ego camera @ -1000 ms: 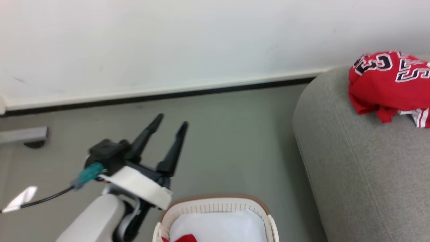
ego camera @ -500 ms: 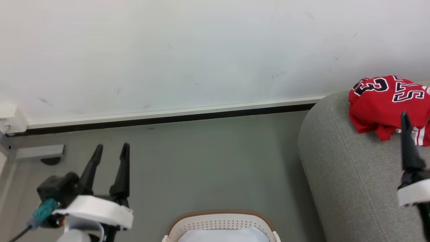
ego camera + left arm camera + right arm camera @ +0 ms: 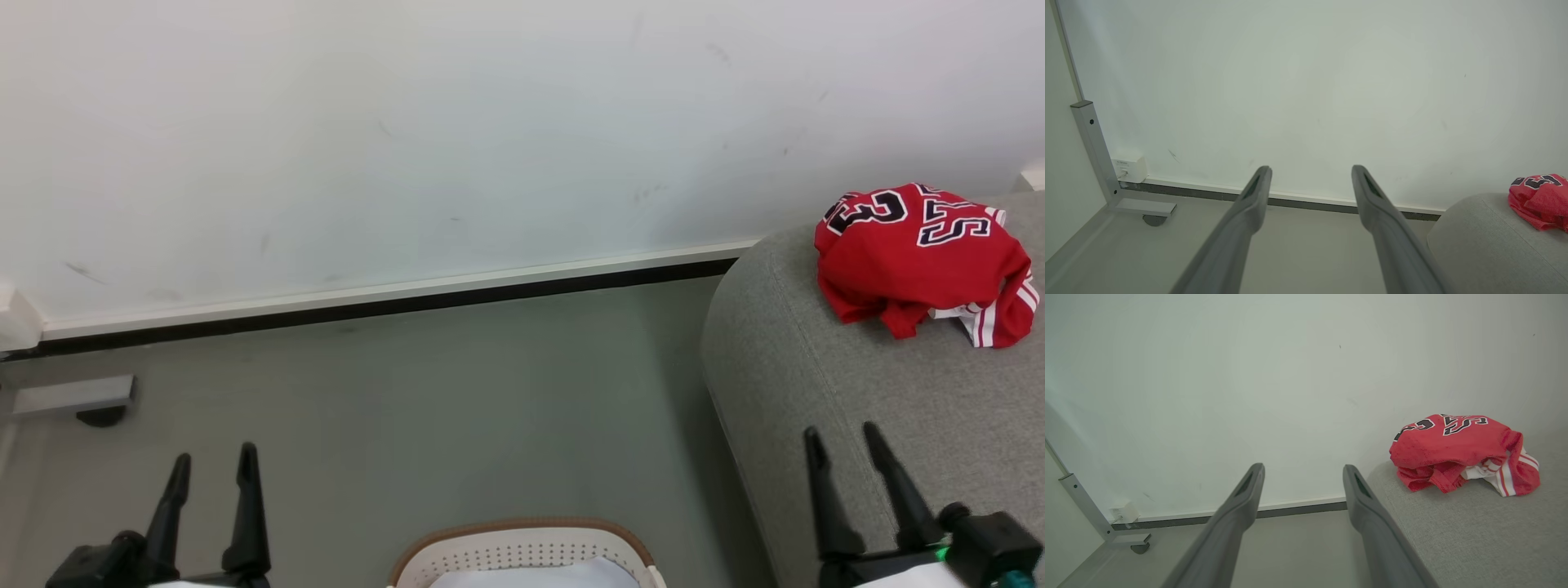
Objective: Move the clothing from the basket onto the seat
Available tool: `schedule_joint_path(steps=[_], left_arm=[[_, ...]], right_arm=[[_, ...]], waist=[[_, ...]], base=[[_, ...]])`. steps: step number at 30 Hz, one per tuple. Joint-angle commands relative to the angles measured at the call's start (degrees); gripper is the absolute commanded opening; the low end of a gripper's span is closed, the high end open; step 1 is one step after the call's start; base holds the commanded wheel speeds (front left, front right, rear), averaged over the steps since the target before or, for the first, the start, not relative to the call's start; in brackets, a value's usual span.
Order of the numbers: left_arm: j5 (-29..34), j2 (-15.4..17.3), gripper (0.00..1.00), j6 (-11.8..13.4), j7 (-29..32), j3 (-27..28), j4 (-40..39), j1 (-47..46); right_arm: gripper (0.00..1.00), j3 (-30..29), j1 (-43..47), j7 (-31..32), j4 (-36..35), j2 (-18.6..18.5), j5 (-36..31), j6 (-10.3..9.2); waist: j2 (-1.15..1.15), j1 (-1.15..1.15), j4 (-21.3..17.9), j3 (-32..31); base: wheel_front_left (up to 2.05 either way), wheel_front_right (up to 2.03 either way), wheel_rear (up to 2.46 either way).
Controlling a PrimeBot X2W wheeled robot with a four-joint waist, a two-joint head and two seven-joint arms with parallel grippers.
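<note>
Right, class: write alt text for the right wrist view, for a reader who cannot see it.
A crumpled red jersey lies on a grey seat; the open, empty right gripper points at a white wall.

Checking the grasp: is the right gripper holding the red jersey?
No, the right gripper is open and empty; the jersey lies on the seat.

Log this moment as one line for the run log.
left gripper: open, empty | right gripper: open, empty | clothing: bunched on seat | basket: between both arms
</note>
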Motion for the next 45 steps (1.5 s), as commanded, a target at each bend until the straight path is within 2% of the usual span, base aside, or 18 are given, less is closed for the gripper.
schedule_joint_path(steps=[1, 8, 17, 30, 39, 45], left_arm=[[0.4, -0.2, 1.0, -0.2, 0.0, 0.2, 0.0, 0.8], [5.1, -3.9, 1.0, -4.0, 0.0, 3.2, 0.7, 0.6], [8.8, -7.2, 1.0, -7.8, 0.0, 6.1, 2.2, -0.2], [11.5, -9.4, 1.0, -10.5, 0.0, 8.8, 3.1, -1.3], [13.5, -9.6, 1.0, -12.3, 0.0, 6.8, 5.4, -3.9], [14.2, -8.5, 1.0, -13.4, 0.0, 2.2, 9.5, -8.0]], right_arm=[[1.0, 0.2, 0.3, -0.3, 0.4, 0.0, -0.7, -0.12], [1.0, 1.7, -1.8, -1.4, 3.3, 2.4, -2.6, -0.13], [1.0, 1.2, -2.2, -1.5, 2.9, 3.0, -3.7, -0.13], [1.0, 1.9, -1.4, -1.5, 2.3, 3.1, -2.6, -0.13], [1.0, 1.0, -2.5, -1.5, 1.7, 3.1, -2.7, -0.13], [1.0, -0.3, -3.5, -1.5, 1.1, 3.1, -3.5, -0.13]], waist=[[0.0, 0.01, 0.0, 0.1], [0.0, 0.01, 0.8, 1.1], [0.0, 0.01, 1.1, 1.2], [0.0, 0.01, 0.8, 1.8], [0.0, 0.01, 0.2, 3.4], [0.0, 0.01, -0.8, 6.1]], base=[[0.0, 0.0, 0.0], [0.0, 0.0, 0.0], [0.0, 0.0, 0.0], [0.0, 0.0, 0.0], [0.0, 0.0, 0.0], [0.0, 0.0, 0.0]])
